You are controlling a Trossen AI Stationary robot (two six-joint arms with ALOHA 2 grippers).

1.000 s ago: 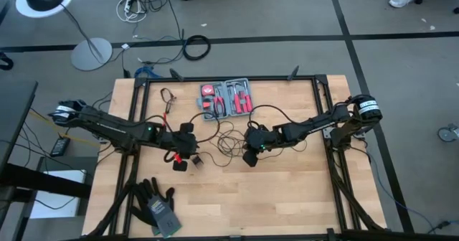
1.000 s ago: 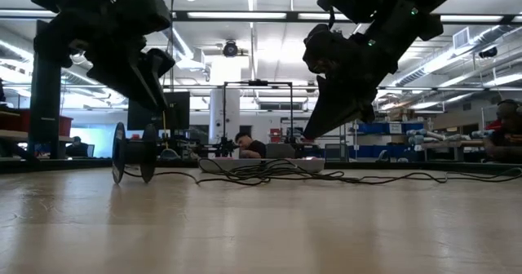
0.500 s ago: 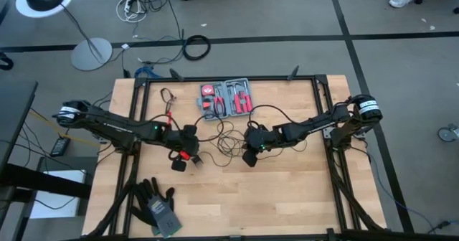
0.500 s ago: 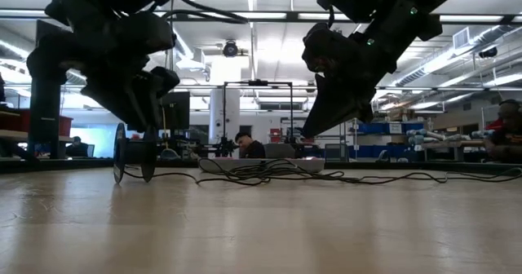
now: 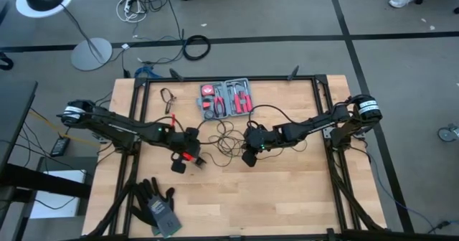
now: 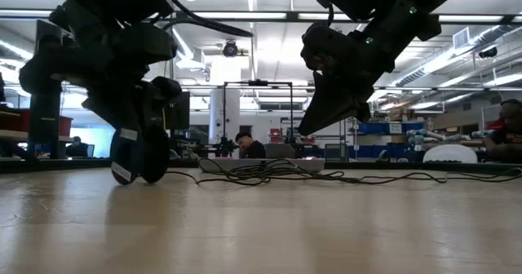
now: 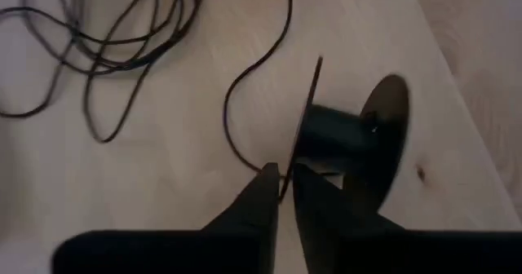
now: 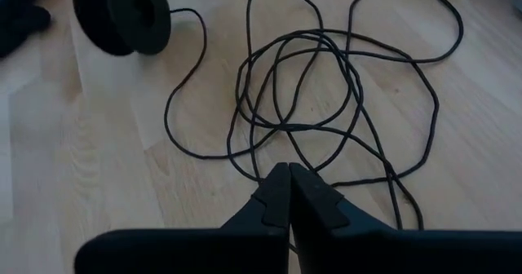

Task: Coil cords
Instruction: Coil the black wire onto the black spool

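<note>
Fingers (image 7: 269,194) of the left arm seemingly pinch the spool's (image 7: 347,139) flange; right fingers (image 8: 277,196) closed.

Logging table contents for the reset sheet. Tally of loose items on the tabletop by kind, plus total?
Thin black cord, loose tangle mid-table: 1
Black spool at the cord's end: 1
Red tool kit, open case: 1
Gloves, dark, near front edge: 1 pair
Small cable clip-like item near the kit, too small to identify: 1
Total: 5
</note>
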